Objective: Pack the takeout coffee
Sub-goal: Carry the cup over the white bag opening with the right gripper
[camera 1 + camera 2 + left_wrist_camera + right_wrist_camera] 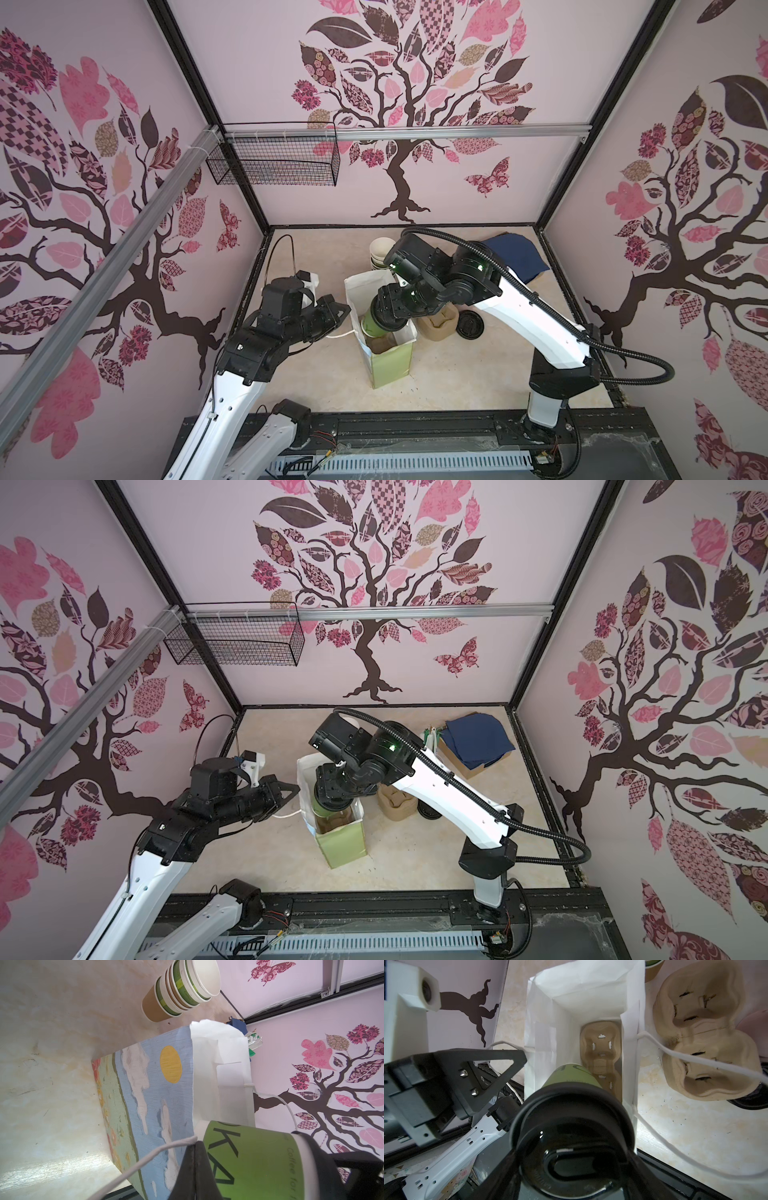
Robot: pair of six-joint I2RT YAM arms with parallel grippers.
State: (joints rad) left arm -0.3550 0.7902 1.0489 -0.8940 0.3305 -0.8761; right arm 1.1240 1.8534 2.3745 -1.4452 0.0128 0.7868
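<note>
The takeout coffee (571, 1082), black lid nearest us, sits clamped in our right tool (572, 1157), its base tilted into the open paper bag (392, 361) above a pulp carrier (600, 1047). Our left tool (343, 309), pressed together, pinches the bag's cord handle (158, 1151). Beyond, stacked cups (380, 249) stand on the counter (457, 374).

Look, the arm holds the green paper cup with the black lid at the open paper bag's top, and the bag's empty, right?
Not empty: a brown moulded-pulp cup tray lies at the bottom of the open paper bag, as the right wrist view shows. The rest is right.
</note>
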